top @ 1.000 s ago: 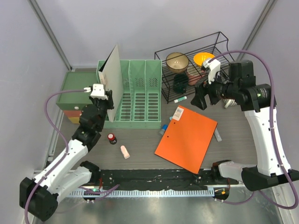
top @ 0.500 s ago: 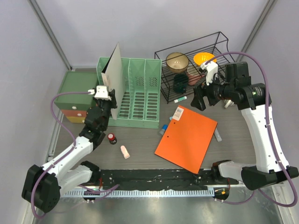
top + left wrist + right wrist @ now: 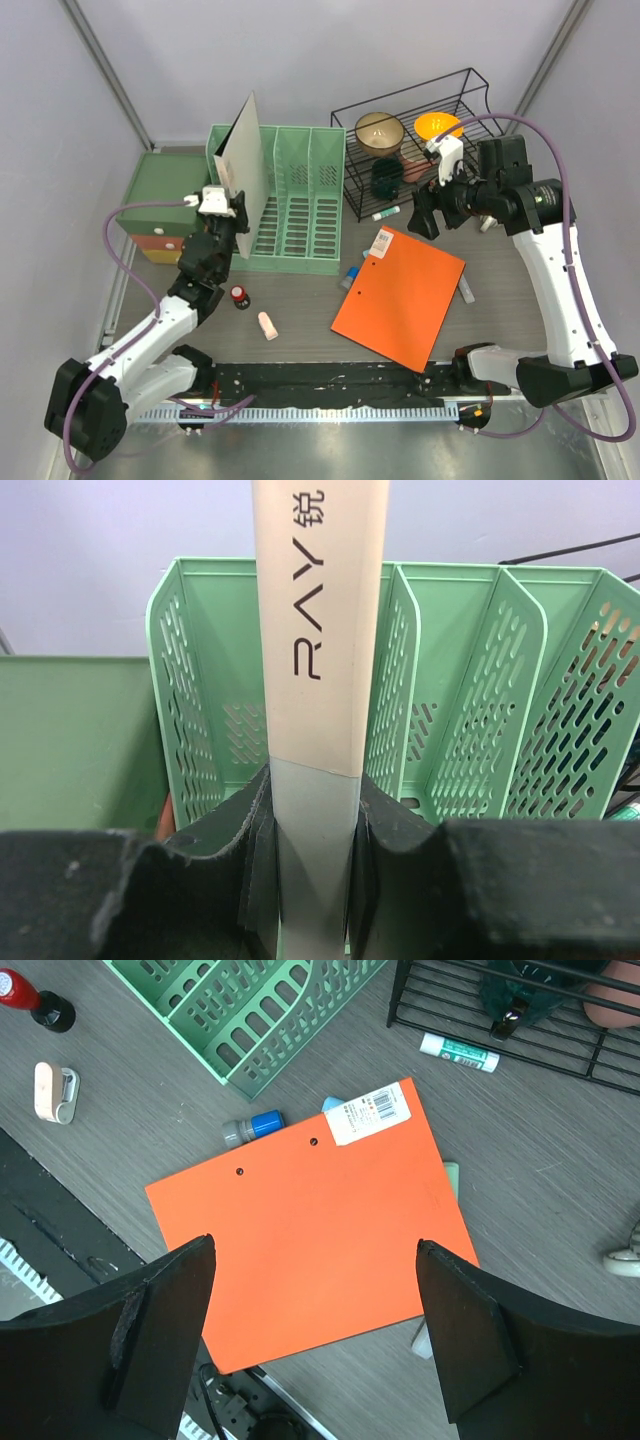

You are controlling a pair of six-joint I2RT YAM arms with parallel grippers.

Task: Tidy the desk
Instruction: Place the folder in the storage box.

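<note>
The desk (image 3: pixel 300 305) is a dark wood-grain tabletop. A tall beige binder (image 3: pixel 243 160) marked "RAY" (image 3: pixel 320 630) stands upright at the left slot of the green file rack (image 3: pixel 300 205). My left gripper (image 3: pixel 230 212) is shut on its lower edge, with the black pads (image 3: pixel 250 850) pressed on both sides. An orange folder (image 3: pixel 400 296) lies flat on the desk, right of centre. High above that folder (image 3: pixel 310 1230) my right gripper (image 3: pixel 428 212) hovers open and holds nothing.
A black wire rack (image 3: pixel 455 95) at the back right holds bowls. A green drawer box (image 3: pixel 165 185) stands at the left. A glue stick (image 3: pixel 385 213), a red-capped bottle (image 3: pixel 239 296), a pink mini stapler and a blue-capped item (image 3: pixel 255 1126) lie loose.
My left gripper and the beige binder have hardly moved. The right gripper has drifted slightly left and down, still open.
</note>
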